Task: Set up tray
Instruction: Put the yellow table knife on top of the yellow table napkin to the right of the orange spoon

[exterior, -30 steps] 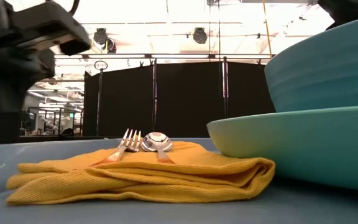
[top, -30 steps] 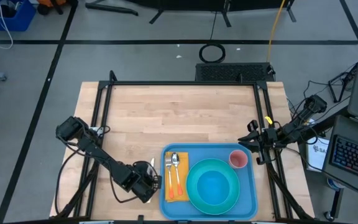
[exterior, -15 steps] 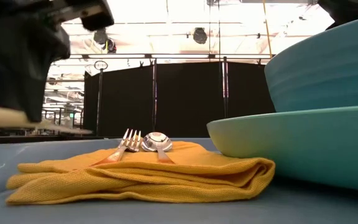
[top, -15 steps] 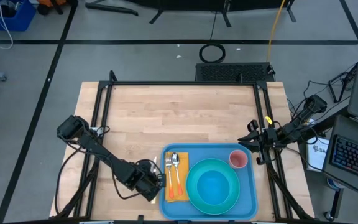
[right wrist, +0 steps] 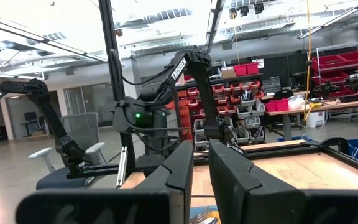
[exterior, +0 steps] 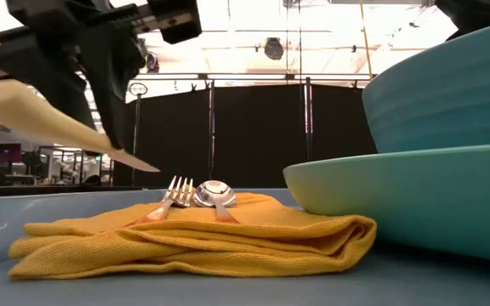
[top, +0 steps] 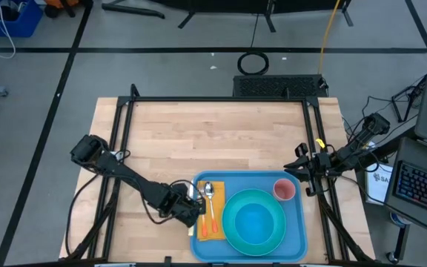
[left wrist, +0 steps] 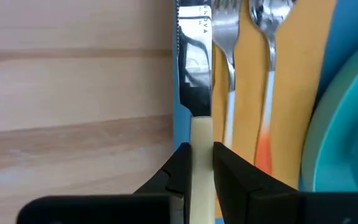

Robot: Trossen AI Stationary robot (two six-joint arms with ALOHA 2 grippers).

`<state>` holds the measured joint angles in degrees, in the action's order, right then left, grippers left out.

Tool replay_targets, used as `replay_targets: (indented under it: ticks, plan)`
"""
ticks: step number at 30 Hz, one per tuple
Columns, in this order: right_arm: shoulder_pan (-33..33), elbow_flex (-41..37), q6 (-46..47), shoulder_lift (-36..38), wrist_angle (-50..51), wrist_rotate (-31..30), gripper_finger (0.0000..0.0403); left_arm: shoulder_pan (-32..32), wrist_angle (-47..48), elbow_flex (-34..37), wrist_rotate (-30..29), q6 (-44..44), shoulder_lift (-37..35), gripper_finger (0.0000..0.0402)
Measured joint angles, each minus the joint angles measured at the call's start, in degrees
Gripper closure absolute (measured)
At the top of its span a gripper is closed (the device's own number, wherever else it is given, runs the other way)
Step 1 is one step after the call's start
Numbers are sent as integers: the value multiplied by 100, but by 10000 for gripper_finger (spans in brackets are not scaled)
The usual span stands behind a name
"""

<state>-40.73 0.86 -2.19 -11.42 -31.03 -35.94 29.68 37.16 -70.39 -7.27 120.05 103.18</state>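
Note:
My left gripper [top: 189, 208] hangs over the left rim of the light-blue tray [top: 299, 222] and is shut on a knife with a cream handle [left wrist: 195, 56]. The knife shows lifted and slanted in the low view [exterior: 75, 127]. An orange napkin [top: 212, 226] lies flat on the tray's left part, and a fork [left wrist: 226, 43] and a spoon [left wrist: 267, 37] lie on it side by side. A turquoise plate [top: 254, 221] and a pink cup [top: 284, 190] also stand on the tray. My right gripper [top: 302, 172] waits at the table's right edge, fingers nearly together. My left gripper pinches the knife's cream handle [left wrist: 202, 140] between its two fingers, which lie along the knife. The steel blade [left wrist: 195, 68] points forward past the fingertips, above the tray's left rim and parallel to the fork. The knife is lifted clear and slants with its tip [exterior: 139, 163] lowest.
Bare wooden tabletop [top: 213, 141] stretches over the far and left parts of the table. The tray's rim [left wrist: 180, 124] runs just beside the napkin's edge. A black metal frame [top: 124, 141] borders the table's sides.
My left gripper has carried the knife toward the table's right and slightly toward its far edge, from beside the tray to above the tray's left rim. In the low view the knife has come into sight, held slanted above the napkin.

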Motion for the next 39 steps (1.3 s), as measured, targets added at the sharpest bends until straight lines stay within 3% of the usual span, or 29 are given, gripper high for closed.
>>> replay_targets:
  ticks: [10,39]
  plan:
    - [0,0,2,0,0,-2,360,-343,-193,0,168,-458,0,353]
    - [1,-1,0,-1,0,0,360,-642,-758,0,88,-688,-2,358]
